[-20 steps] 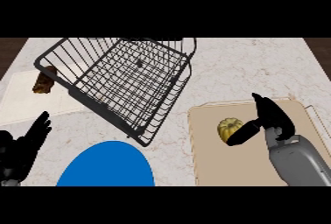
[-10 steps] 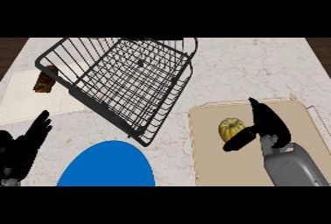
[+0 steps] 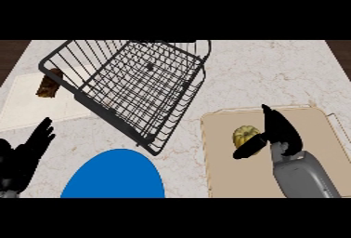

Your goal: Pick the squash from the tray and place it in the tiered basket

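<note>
A small yellow-green ribbed squash lies on the beige tray at the right. My right hand hangs just right of it, open, fingers straight and pointing away, thumb reaching under the squash's near side. Whether the thumb touches the squash is unclear. The black wire tiered basket stands tilted across the upper middle of the counter. At the lower left edge rests my left hand, open with fingers up.
A round blue plate lies at the bottom centre, between the hands. A small brown item sits on a pale mat left of the basket. The basket's near rim reaches close to the tray's left edge.
My right hand has slid left and toward me along the tray, closing in on the squash; its thumb now lies by the squash's near side. Left hand and squash have not moved.
</note>
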### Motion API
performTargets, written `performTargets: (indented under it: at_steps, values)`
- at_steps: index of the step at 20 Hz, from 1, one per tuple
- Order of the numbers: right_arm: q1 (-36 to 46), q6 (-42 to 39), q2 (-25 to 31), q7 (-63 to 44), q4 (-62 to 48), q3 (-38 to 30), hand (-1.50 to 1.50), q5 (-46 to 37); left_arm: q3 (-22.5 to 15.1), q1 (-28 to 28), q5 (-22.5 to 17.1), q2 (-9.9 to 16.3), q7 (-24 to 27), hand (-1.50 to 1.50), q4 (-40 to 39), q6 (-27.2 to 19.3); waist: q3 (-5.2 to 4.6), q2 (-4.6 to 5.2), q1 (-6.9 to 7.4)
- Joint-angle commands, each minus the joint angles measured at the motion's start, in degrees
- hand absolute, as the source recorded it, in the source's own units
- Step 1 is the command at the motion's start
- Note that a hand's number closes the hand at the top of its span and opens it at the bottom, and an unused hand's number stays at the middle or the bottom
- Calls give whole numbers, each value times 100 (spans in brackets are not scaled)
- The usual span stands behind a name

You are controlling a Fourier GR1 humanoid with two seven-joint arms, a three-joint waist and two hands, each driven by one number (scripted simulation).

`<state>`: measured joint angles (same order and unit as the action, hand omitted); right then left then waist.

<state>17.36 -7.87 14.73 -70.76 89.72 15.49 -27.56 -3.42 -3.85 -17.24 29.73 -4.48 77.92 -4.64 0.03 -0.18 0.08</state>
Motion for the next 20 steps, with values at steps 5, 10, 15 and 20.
performTargets:
  at_steps: [5,10,15,20]
  values:
    - [-103,-37,-324,-635,-457,-68,-150,-376,77,87,197,-133,71,0,-210,21,-6,21,-9]
    - [-4,59,-853,-790,-805,69,-150,-655,54,204,246,-243,-113,0,-260,-11,-7,21,8]
    - [-227,-221,-583,444,-719,-96,150,-645,255,3,406,-308,46,0,-164,185,-3,15,4]
    - [-13,105,-919,179,-533,-117,150,-1260,459,-25,300,-318,-229,0,36,376,-3,13,11]
